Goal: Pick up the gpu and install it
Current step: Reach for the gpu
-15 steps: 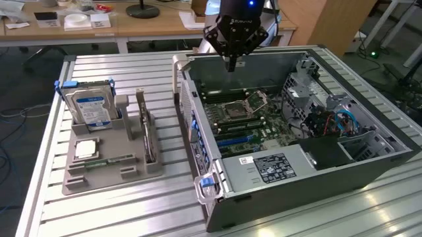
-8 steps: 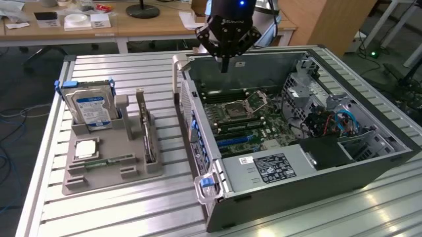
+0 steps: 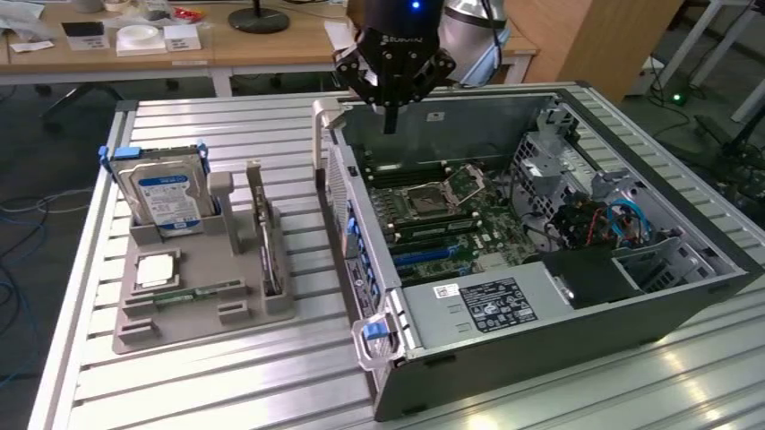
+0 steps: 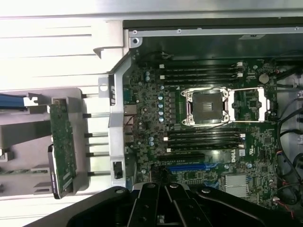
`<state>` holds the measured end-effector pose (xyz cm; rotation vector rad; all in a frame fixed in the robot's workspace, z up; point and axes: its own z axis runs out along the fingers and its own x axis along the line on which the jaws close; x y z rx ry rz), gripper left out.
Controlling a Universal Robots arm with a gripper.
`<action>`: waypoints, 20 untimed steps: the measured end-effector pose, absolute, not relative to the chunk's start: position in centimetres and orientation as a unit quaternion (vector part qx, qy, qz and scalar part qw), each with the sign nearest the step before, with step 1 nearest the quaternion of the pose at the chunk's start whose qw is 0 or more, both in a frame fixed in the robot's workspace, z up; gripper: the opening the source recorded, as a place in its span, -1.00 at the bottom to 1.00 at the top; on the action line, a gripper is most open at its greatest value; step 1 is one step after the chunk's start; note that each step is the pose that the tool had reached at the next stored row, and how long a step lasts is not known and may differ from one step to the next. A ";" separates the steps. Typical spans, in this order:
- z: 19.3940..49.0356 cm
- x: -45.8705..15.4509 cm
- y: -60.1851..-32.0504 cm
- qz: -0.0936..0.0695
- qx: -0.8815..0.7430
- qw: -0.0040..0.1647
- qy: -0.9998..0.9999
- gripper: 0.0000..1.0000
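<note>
The gpu (image 3: 270,253) is a thin green card with a silver bracket. It stands on edge in a grey holder (image 3: 203,309) on the table, at the exterior view's left of the open computer case (image 3: 550,296). The wrist view looks down on the gpu (image 4: 62,146) in the same holder. My black gripper (image 3: 389,125) hangs shut and empty above the case's far rim, over the motherboard (image 3: 449,219). It is well apart from the gpu. In the wrist view the shut fingers of the gripper (image 4: 165,194) point at the board near a blue slot (image 4: 188,167).
The holder also carries a silver hard drive (image 3: 165,199) with a blue-white label, a processor chip (image 3: 157,270) and a narrow memory stick (image 3: 192,292). The case's side wall (image 3: 339,170) stands between holder and motherboard. Desks with clutter lie behind the table.
</note>
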<state>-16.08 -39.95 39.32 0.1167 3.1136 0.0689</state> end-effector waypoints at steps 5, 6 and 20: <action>39.3 -17.3 -40.0 0.022 0.037 0.013 0.999 -0.80; 39.3 -17.6 -40.0 0.022 0.037 0.012 0.999 -0.80; 39.3 -20.6 -40.1 0.022 0.037 0.012 0.999 -0.80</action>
